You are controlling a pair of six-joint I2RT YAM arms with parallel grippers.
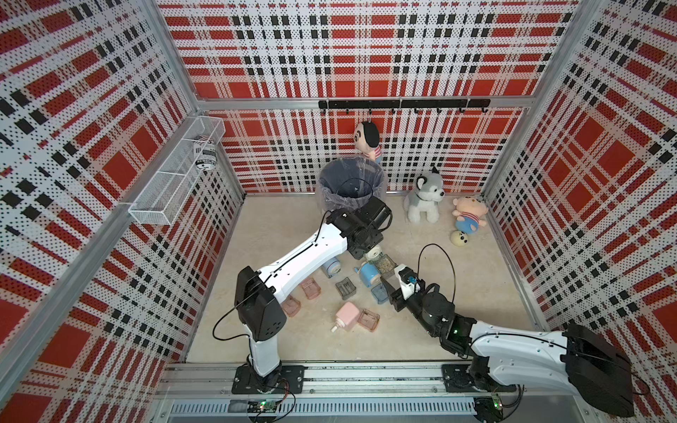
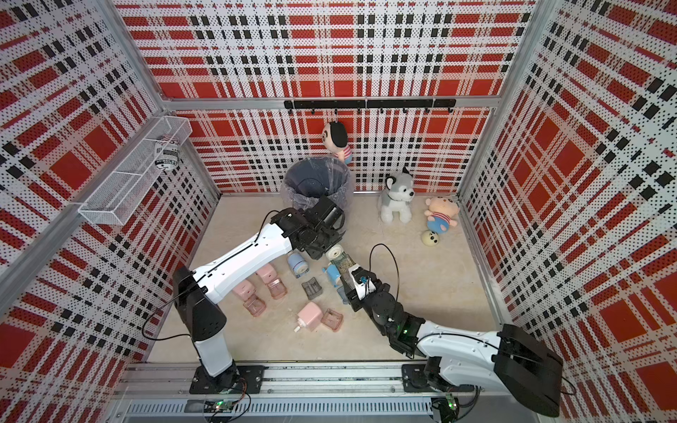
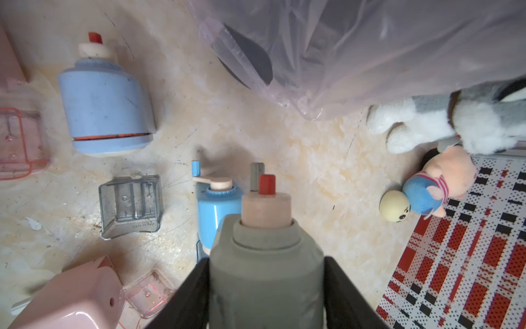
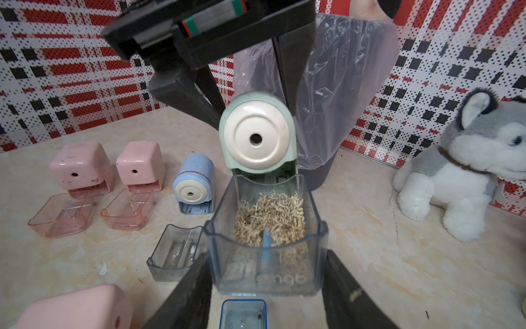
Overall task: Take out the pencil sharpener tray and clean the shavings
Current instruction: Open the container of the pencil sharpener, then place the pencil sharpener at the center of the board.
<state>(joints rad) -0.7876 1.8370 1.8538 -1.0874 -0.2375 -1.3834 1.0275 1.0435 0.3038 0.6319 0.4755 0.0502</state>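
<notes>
Both grippers had hold of something. The left gripper [image 3: 266,287] was clamped round the grey-green pencil sharpener [image 4: 257,136] and held it just in front of the lined bin [image 1: 331,179], with the pencil hole turned away from the bin. The right gripper [image 4: 266,284] had its two black fingers pressed against the side walls of the clear tray [image 4: 219,256]. That tray stuck well out from the sharpener's base on the side away from the bin. I could not tell whether its far end had quite left the slot. Pale brown shavings [image 4: 270,216] were heaped in the tray. Further from the bin lay an empty grey tray [image 4: 176,250] and a round blue sharpener [image 4: 195,185]. A husky plush [image 1: 425,197] sat just beside the bin.
</notes>
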